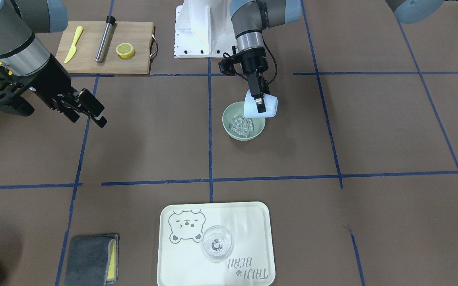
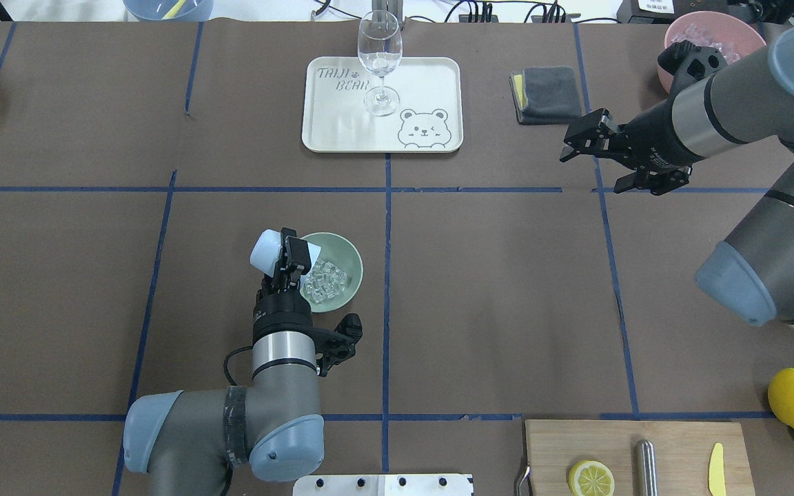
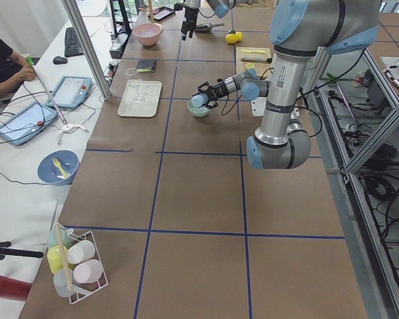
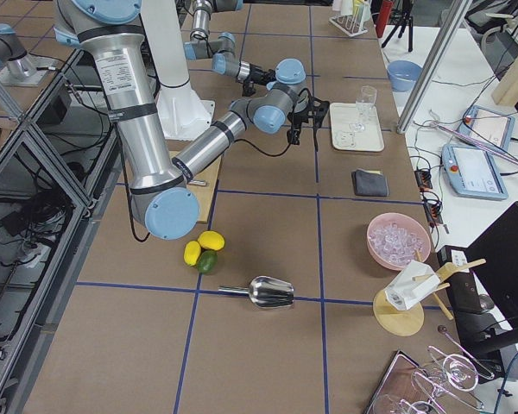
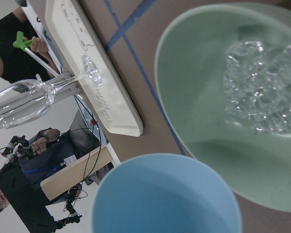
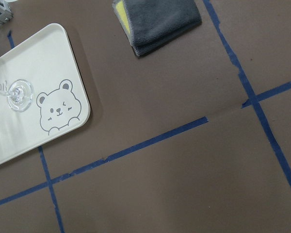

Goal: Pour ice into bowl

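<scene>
The pale mint-green bowl (image 1: pixel 226 119) stands near the middle of the table and holds a heap of clear ice cubes (image 1: pixel 243 125). My left gripper (image 1: pixel 259 104) is shut on a pale blue cup (image 1: pixel 268 108), tipped on its side over the bowl's rim with its mouth toward the bowl. In the overhead view the cup (image 2: pixel 265 251) is at the left of the bowl (image 2: pixel 349 265) and the ice (image 2: pixel 323 281). The left wrist view shows the cup's rim (image 5: pixel 165 199), empty as far as seen, and ice (image 5: pixel 262 92) in the bowl (image 5: pixel 194 97). My right gripper (image 2: pixel 593 169) is open and empty, far right.
A white bear tray (image 2: pixel 431 83) with a wine glass (image 2: pixel 380 55) lies at the far side. A grey towel (image 2: pixel 548 93) and a pink bowl of ice (image 2: pixel 710 34) are beyond my right gripper. A cutting board (image 2: pixel 631 455) and lemons (image 2: pixel 793 399) are near the robot.
</scene>
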`<state>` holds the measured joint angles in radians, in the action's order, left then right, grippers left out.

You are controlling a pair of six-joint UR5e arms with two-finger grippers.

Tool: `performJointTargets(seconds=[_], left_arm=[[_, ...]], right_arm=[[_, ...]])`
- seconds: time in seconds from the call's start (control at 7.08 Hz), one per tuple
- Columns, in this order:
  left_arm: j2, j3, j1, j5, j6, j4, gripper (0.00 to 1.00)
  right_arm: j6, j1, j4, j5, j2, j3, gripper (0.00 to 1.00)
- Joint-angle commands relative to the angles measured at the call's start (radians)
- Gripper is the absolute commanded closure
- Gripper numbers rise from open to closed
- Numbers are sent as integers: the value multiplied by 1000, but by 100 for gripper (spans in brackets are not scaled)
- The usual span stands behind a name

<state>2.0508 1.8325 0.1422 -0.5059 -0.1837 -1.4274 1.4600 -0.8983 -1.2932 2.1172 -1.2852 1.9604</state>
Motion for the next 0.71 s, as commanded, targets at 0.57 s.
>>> performJointTargets(seconds=[0.57], left_arm=[[-107,45,2,-146,1047,-10,100]], right_arm=[[0,-2,0,1,12,2,0]])
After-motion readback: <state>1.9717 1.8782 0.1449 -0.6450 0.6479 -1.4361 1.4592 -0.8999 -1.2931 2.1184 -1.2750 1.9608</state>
